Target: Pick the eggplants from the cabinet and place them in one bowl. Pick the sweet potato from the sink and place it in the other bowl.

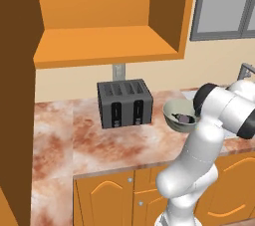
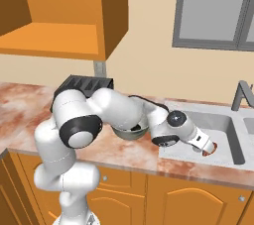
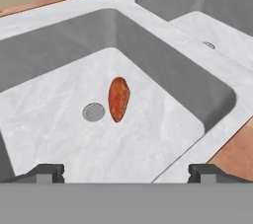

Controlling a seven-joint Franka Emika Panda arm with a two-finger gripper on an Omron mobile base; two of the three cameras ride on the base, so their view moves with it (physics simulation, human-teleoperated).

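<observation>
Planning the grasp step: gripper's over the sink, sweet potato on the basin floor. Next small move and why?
Probably lower the gripper straight toward the sweet potato. In the hand view it lies free on the sink floor beside the round drain, ahead of the fingers, which stand wide apart with nothing between them. The potato is not yet between them.

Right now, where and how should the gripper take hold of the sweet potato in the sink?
Grip the sweet potato across its narrow middle, coming straight down from above. It lies flat on the sink floor beside the drain, long and slim, so the open gripper should straddle its short width.
</observation>
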